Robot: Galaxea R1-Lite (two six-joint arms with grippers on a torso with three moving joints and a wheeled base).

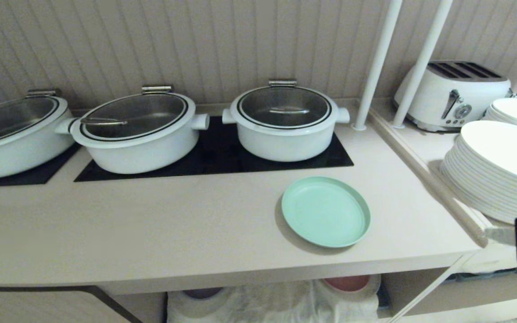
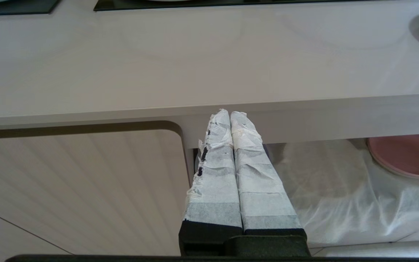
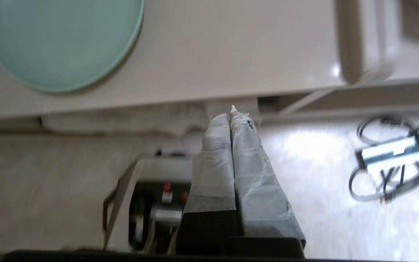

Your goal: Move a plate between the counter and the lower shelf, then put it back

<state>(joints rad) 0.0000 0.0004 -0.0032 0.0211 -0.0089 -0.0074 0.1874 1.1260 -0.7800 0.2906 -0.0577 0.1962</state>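
The mint-green plate (image 1: 326, 211) lies flat on the beige counter (image 1: 173, 224), in front of the right-hand white pot; it also shows in the right wrist view (image 3: 60, 40). Nothing grips it. Under the counter, the lower shelf (image 1: 411, 287) has a white cloth (image 1: 276, 300) draped over its front. My right gripper (image 3: 231, 112) is shut and empty, low in front of the counter's edge, off to the plate's right. My left gripper (image 2: 230, 113) is shut and empty too, parked just below the counter's front edge (image 2: 304, 116).
Three white lidded pots (image 1: 285, 125) stand on black cooktop panels (image 1: 213, 157). A pink plate (image 1: 346, 282) and a purple plate (image 1: 202, 292) sit in the shelf. Stacked white plates (image 1: 496, 170) and a toaster (image 1: 456, 94) occupy the right ledge. A cabled adapter (image 3: 391, 156) lies on the floor.
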